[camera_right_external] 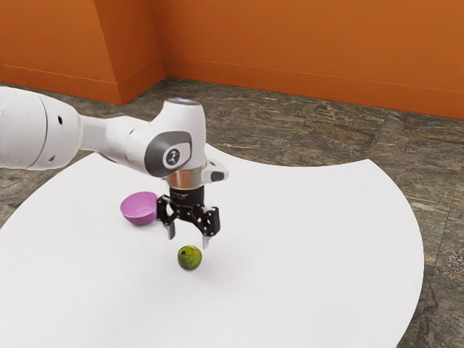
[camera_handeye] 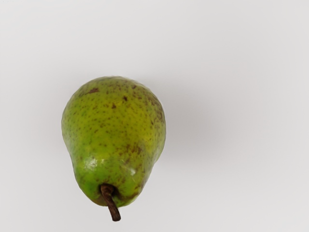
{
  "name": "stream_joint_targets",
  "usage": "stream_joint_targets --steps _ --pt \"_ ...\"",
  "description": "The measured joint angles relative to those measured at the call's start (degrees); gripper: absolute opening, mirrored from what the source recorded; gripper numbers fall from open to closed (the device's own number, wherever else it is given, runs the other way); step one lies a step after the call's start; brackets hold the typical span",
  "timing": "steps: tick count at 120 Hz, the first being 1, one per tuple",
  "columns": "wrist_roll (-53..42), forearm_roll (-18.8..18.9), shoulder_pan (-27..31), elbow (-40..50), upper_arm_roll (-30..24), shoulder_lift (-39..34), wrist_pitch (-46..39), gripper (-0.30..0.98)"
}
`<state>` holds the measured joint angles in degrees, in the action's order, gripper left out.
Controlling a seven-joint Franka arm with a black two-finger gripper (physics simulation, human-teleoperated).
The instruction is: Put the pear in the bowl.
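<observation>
can trace the white table [camera_right_external: 312,254] out to a rounded edge on the exterior view's right, and along an inward-curving far edge with a corner beside the stone-patterned floor [camera_right_external: 290,130]. have a broad white stretch from the pear [camera_right_external: 190,258] toward that rounded edge, with room for sideways moving. reaching in from the exterior view's left with the arm [camera_right_external: 119,138], elbow low, then turning straight down at the wrist. holding the tool [camera_right_external: 189,240] just above the pear, fingers spread well apart, gripping nothing. count one pear, green with brown specks and a dark stem, on the table outside the bowl [camera_right_external: 138,209]. count one bowl, purple, upright, near the tool toward the exterior view's left, partly behind a finger.
</observation>
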<state>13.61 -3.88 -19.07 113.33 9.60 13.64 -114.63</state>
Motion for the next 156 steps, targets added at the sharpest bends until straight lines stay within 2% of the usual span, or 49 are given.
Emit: stream_joint_targets --steps 19,50,81,129,156 --pt "2.6 1.6 0.7 1.1 0.1 2.0 -5.0 0.66" --pt "5.2 2.1 1.9 2.3 0.3 5.1 -10.7 0.66" --pt "6.9 1.6 2.1 2.7 0.2 7.0 -13.6 0.53" --pt "8.5 -0.3 2.1 3.2 0.2 7.8 -15.0 0.4" --pt "9.1 -0.3 2.2 3.2 0.2 5.6 -13.8 0.36"
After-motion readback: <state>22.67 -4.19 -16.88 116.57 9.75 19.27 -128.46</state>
